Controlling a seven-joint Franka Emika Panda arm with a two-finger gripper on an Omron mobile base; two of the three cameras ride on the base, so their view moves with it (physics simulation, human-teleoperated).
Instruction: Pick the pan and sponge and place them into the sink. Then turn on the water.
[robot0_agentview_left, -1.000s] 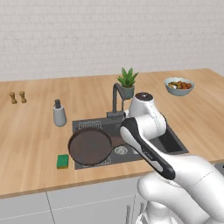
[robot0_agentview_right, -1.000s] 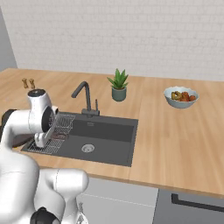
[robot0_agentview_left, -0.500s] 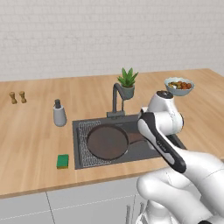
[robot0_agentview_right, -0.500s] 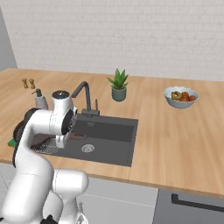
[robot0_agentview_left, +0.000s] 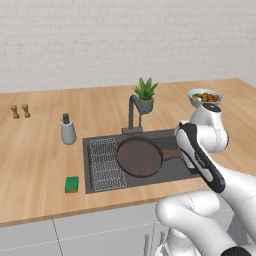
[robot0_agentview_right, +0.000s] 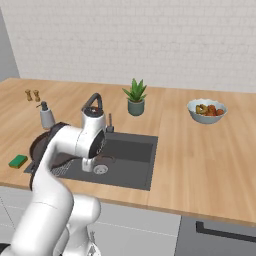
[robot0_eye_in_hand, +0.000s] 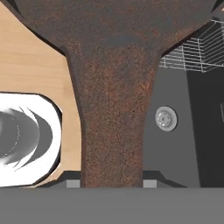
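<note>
One pan (robot0_agentview_left: 139, 156) hangs over the sink (robot0_agentview_left: 95, 145), its handle clamped in the closed pincer (robot0_agentview_left: 186, 159). One green sponge (robot0_agentview_left: 71, 184) lies near the counter's (robot0_agentview_left: 40, 160) front edge, left of the basin.

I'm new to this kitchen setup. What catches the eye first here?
The dark pan held over the sink, its long handle clamped in the pincer. Next, the bright green sponge on the wooden counter to the sink's left. No water runs from the faucet.
</note>
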